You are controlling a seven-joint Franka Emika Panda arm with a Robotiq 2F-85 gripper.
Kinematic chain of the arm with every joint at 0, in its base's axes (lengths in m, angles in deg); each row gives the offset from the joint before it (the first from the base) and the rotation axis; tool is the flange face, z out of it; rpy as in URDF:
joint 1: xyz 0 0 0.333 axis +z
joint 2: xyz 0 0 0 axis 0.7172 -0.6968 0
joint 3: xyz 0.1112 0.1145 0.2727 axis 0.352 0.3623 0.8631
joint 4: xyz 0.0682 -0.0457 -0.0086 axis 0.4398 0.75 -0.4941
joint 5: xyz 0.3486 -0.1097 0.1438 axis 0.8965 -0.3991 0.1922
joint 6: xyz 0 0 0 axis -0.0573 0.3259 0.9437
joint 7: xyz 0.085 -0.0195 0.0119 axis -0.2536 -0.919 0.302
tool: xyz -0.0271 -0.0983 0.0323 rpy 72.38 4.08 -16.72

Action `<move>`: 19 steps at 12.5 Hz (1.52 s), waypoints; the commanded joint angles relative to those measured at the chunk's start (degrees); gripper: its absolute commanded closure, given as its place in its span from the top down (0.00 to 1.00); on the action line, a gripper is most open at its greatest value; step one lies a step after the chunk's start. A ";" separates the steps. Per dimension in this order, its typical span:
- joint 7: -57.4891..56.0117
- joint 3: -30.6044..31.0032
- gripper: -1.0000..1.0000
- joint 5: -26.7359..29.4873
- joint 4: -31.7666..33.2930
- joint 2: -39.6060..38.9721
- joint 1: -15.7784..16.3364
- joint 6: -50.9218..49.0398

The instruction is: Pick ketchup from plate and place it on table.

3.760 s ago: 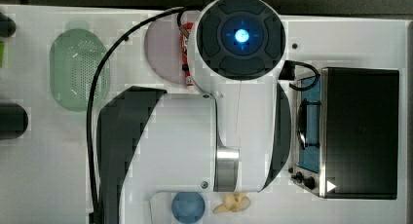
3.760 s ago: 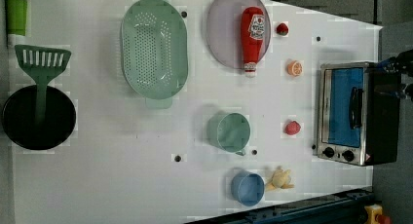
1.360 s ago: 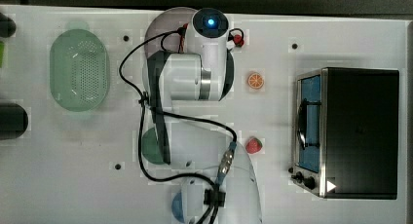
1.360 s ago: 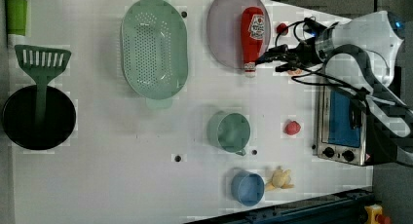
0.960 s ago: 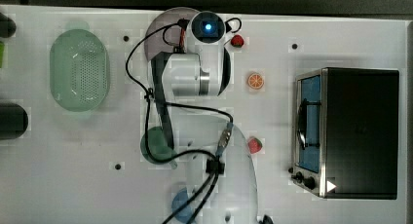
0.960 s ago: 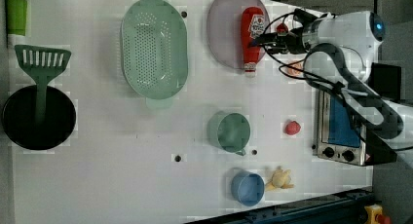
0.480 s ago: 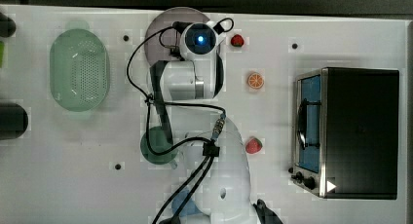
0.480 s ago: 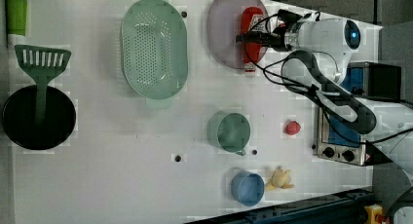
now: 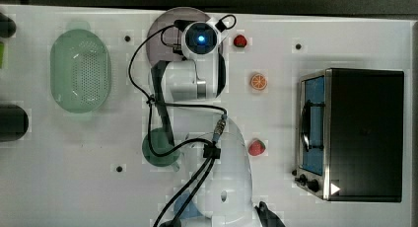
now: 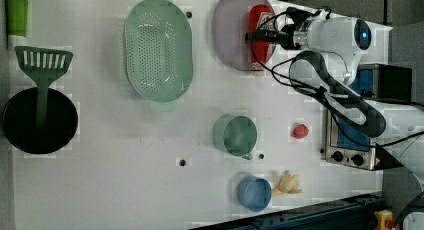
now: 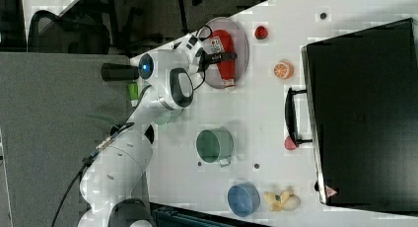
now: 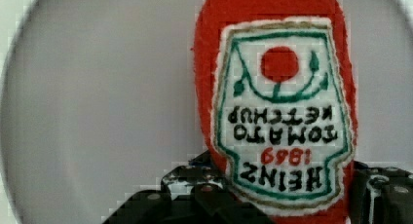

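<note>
A white robot arm reached over a white worktop (image 10: 125, 180). A small red ketchup bottle (image 12: 277, 112) with a white label lay flat on a large, round, mauve-grey plate (image 10: 230, 35) (near a pale green perforated basket (image 10: 157, 50)). The black fingers (image 12: 204, 190) straddled the bottle, one at each side, and gripped it.

Red ketchup (image 12: 277, 112) bottle, white label, flat on the mauve-grey plate (image 12: 107, 112) — black fingers (image 12: 195, 190) alongside.
</note>
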 commanded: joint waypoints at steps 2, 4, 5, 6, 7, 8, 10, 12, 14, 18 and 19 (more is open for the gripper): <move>-1.97 0.58 0.62 -0.01 -2.47 1.35 -0.02 -0.26; 0.42 0.64 0.62 0.08 -4.26 3.14 -0.06 -1.57; 2.16 0.64 0.62 0.17 -5.32 4.44 -0.21 -3.66; 3.17 0.63 0.62 0.20 -6.23 6.12 -0.45 -7.08; 3.44 0.63 0.62 0.49 -6.89 7.96 -0.71 -11.15; 3.44 0.63 0.62 1.56 -7.16 10.00 -1.00 -15.43; 3.43 0.53 0.62 4.95 -7.05 14.51 -1.80 -23.22; 3.43 0.25 0.62 6.11 -6.72 19.18 -2.88 -31.24; 3.43 -0.35 0.62 6.11 -5.13 23.56 -4.01 -38.40; 3.44 -1.92 0.62 6.11 2.52 30.96 -5.46 -42.07; 3.44 -2.29 0.62 6.11 5.48 32.71 -5.55 -41.72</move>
